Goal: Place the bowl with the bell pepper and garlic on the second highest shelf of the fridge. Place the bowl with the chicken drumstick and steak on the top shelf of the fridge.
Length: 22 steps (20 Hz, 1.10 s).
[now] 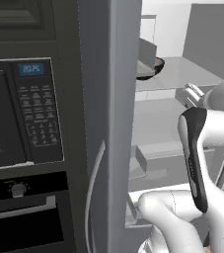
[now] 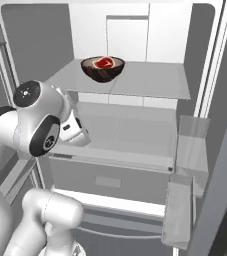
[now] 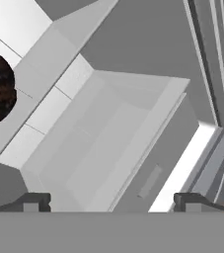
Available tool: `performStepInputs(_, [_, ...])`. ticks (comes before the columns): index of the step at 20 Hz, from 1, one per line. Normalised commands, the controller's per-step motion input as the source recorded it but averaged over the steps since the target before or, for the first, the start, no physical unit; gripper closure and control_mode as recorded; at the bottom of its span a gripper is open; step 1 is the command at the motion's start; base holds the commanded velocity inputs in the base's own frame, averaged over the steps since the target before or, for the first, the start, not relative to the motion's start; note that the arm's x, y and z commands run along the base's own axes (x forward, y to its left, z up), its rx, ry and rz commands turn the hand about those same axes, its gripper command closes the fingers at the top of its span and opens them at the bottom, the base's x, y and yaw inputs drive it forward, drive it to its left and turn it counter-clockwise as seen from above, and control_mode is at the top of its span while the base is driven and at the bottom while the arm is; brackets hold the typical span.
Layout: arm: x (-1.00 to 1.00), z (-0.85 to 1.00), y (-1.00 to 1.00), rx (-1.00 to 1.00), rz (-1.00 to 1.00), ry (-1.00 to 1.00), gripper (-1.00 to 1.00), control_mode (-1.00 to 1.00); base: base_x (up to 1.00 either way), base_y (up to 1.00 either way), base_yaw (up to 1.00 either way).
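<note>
the brown bowl [image 2: 102, 68] with the steak [image 2: 104, 62] already sat on the top shelf [image 2: 150, 80] of the fridge [image 2: 211, 75], toward its left side. whether the chicken drumstick lay in it too could not be told from the frames. that half of the task looked done. the second highest shelf [image 2: 130, 132] below it carried nothing that could be seen, so the dark blue bowl with the bell pepper and garlic was, as a judgement, yet to be fetched and set there.

the gripper [image 3: 111, 202] was spread wide with nothing between its tips, and it hung in front of the open fridge, looking down across the second highest shelf toward the wide drawer [image 2: 110, 180].

the fridge interior was white, its shelves pale grey and flat, and bins [image 2: 187, 165] lined the open door on the right. the top shelf was thin with a centre seam; the one beneath was broader with a thick front edge. left of the fridge wall stood a dark cabinet column with a microwave [image 1: 22, 111] and, under it, a black oven [image 1: 24, 217] with a bar handle.
</note>
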Motion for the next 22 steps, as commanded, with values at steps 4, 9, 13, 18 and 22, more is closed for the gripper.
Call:
performStepInputs(4, [0.00, 0.00, 0.00, 0.00, 0.00, 0.00, -1.00, 1.00, -1.00, -0.15, 0.00])
performStepInputs(9, [0.00, 0.00, 0.00, 0.00, 0.00, 0.00, -1.00, 1.00, -1.00, -0.15, 0.01])
performStepInputs(13, [0.00, 0.00, 0.00, 0.00, 0.00, 0.00, -1.00, 1.00, -1.00, -0.41, 0.00])
performStepInputs(18, [0.00, 0.00, 0.00, 0.00, 0.00, 0.00, -1.00, 1.00, -1.00, -0.95, -0.11])
performStepInputs(22, [0.00, 0.00, 0.00, 0.00, 0.00, 0.00, -1.00, 1.00, -0.58, -1.00, -0.35])
